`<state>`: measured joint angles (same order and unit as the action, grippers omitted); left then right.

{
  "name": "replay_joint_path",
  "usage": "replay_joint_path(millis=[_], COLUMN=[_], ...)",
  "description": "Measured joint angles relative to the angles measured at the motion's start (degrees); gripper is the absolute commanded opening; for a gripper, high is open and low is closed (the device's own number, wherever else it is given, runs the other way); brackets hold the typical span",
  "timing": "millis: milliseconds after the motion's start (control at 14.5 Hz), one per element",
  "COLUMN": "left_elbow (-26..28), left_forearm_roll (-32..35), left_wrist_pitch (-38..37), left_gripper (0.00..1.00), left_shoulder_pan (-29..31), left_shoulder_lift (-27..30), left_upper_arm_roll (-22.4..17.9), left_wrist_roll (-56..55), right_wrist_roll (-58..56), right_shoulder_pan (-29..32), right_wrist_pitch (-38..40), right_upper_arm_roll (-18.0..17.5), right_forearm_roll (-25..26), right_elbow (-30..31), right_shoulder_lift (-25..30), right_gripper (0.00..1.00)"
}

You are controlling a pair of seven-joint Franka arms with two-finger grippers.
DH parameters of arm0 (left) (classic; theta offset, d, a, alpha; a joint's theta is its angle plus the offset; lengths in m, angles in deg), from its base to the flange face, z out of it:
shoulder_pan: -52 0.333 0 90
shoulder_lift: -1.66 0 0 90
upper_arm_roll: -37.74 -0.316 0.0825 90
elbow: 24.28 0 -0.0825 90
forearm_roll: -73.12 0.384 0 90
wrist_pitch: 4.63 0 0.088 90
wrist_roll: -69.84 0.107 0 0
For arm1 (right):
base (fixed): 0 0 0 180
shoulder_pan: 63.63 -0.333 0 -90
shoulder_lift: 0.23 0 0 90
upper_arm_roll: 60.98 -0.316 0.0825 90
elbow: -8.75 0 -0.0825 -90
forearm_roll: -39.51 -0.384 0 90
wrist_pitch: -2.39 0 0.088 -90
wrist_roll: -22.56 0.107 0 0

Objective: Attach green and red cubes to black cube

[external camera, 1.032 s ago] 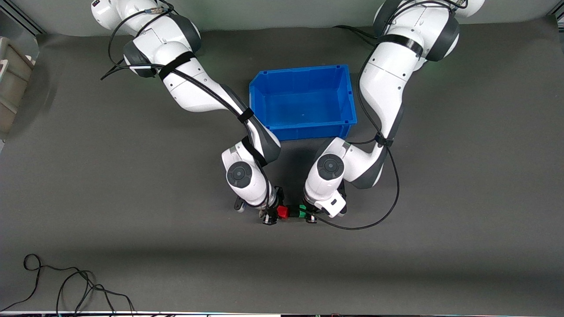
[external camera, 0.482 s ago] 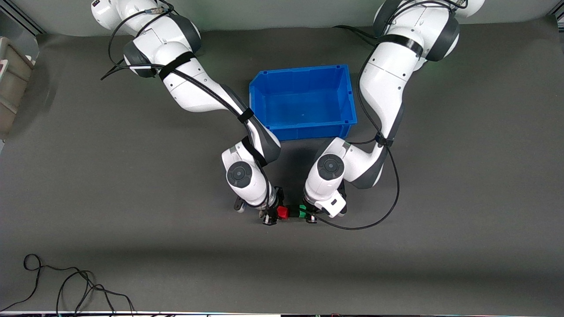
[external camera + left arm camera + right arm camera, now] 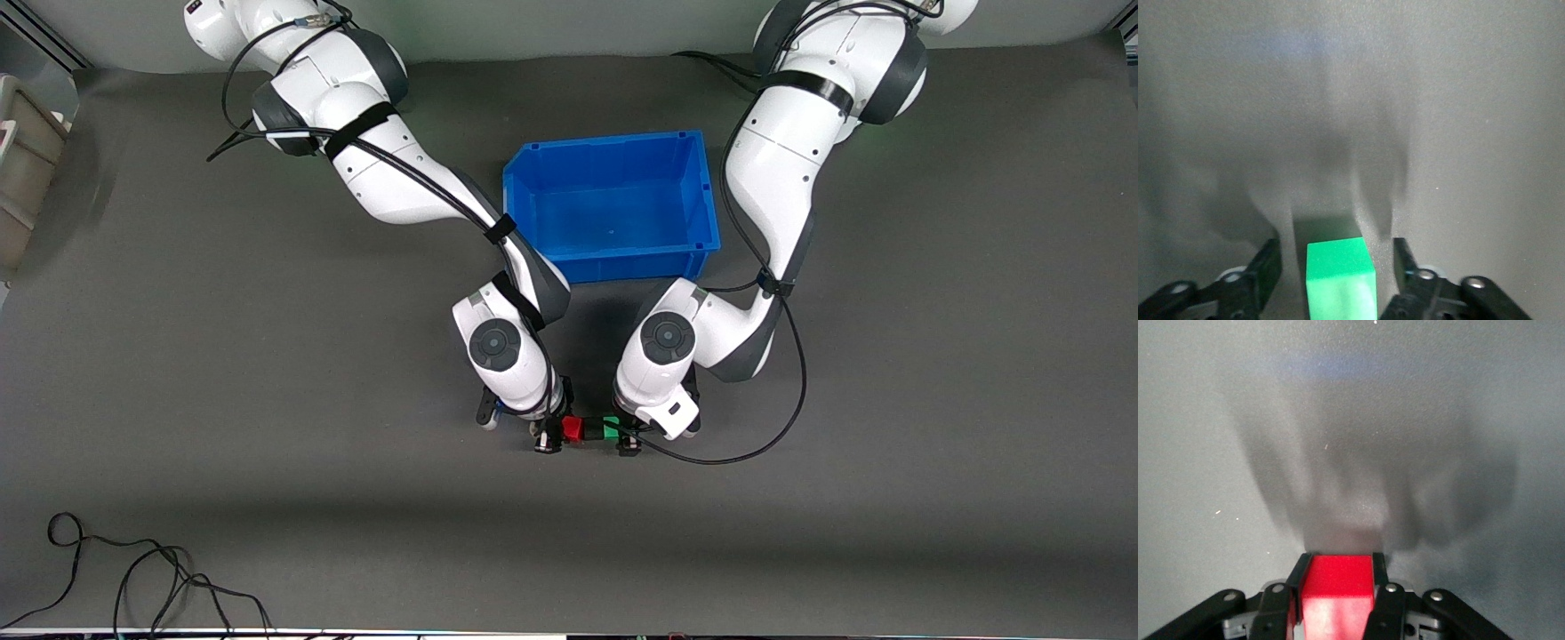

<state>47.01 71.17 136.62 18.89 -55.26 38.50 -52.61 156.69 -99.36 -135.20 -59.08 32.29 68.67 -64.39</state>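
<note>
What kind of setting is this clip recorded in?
Most likely a robotics lab bench, not a home or workshop. A plain grey mat covers the table, two white arms stand along one edge, and the only props are a blue bin and small coloured cubes. Loose cable trails across the mat.

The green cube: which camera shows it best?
The left wrist view: the green cube looms large between the left gripper's spread fingers. The front view shows only a speck. The right wrist view shows none of it.
</note>
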Motion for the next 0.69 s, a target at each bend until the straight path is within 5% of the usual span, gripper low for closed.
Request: replay_joint_path(millis=[138, 206, 275, 482, 688], left_elbow=[-0.07, -0.20, -0.55, -2.04, -2.68], left_forearm_roll=[0.00, 0.02, 0.05, 0.08, 0.12], left_wrist_pitch=[0.00, 0.00, 0.00, -3.02, -13.90], left_gripper=[1.00, 1.00, 1.00, 1.00, 1.00], left_shoulder_pan=[0.00, 0.00, 0.02, 1.46, 4.89], left_shoulder_lift=[0.00, 0.00, 0.01, 1.47, 5.93], left_upper_arm_roll=[-0.09, -0.20, -0.34, -1.08, -1.16], left_wrist_roll=[0.01, 0.02, 0.07, 2.02, 14.86], right_wrist_roll=[-0.03, -0.04, -0.12, -3.23, -5.30], right_shoulder_pan=[0.00, 0.00, 0.00, -0.01, 0.12], right_wrist_pitch=[0.01, 0.02, 0.03, 0.28, 0.33], right_upper_arm_roll=[-0.01, -0.01, -0.01, -0.03, 0.00], right_forearm_roll=[0.03, 0.04, 0.07, 0.36, 0.36], right_elbow=[0.00, -0.01, -0.02, -0.01, -0.94], right_shoulder_lift=[0.00, 0.00, 0.00, -0.04, 0.11], right_gripper=[0.30, 0.53, 1.00, 1.00, 1.00])
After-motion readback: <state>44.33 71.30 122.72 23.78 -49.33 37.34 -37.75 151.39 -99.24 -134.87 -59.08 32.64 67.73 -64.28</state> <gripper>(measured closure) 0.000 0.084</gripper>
